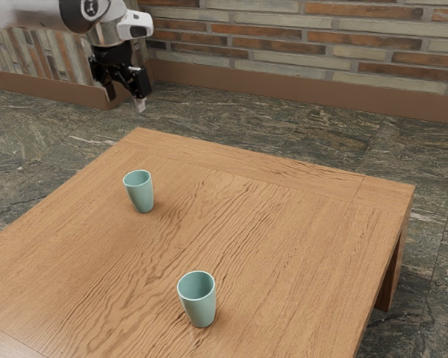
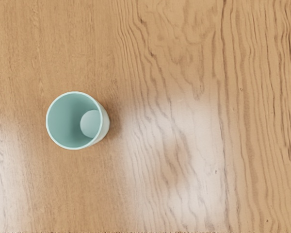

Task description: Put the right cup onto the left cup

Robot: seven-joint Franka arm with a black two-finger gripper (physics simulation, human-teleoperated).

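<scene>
Your gripper is spread wide and empty, and if you put the right cup, farther from the table's arm-side corner, down crooked on the left cup, nearer it, both could tip.

Two upright cups (well apart)

2 cups, 1 table

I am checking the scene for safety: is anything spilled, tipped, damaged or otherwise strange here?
Nothing stands out. The cup nearer the gripper and the other cup stand upright and apart on the wooden table, with no visible crack or spill.
</scene>
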